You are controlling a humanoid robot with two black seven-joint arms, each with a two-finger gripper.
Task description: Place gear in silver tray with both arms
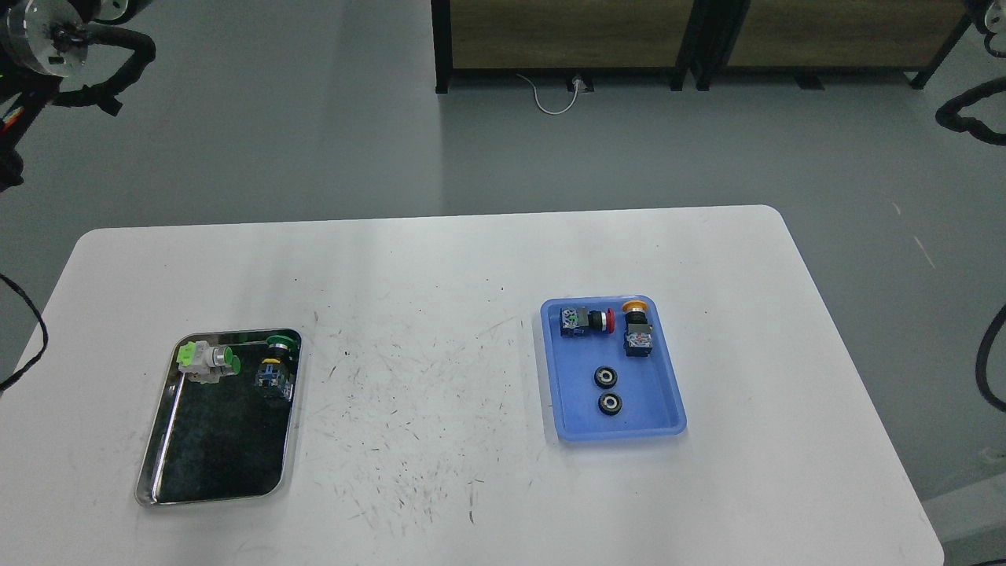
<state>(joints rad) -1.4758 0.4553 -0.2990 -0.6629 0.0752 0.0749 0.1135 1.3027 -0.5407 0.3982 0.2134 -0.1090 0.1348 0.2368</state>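
Two small black round gears with silver hubs, one gear [605,377] just behind the other gear [610,404], lie in the blue tray [668,409] on the right of the table. The silver tray [157,464] sits at the left, its dark mirror-like bottom mostly bare. At its far end it holds a white and green push-button [206,362] and a green-capped switch [277,363]. Of my left arm, only a silver ring and black cabling [47,39] show at the top left corner. Only black cable [971,118] of my right arm shows at the right edge. Neither gripper shows.
The blue tray also holds a red-capped switch [585,321] and a yellow-capped switch [637,326] at its far end. The white table [440,354] is scuffed in the middle. Dark-framed cabinets [566,39] stand on the floor beyond it.
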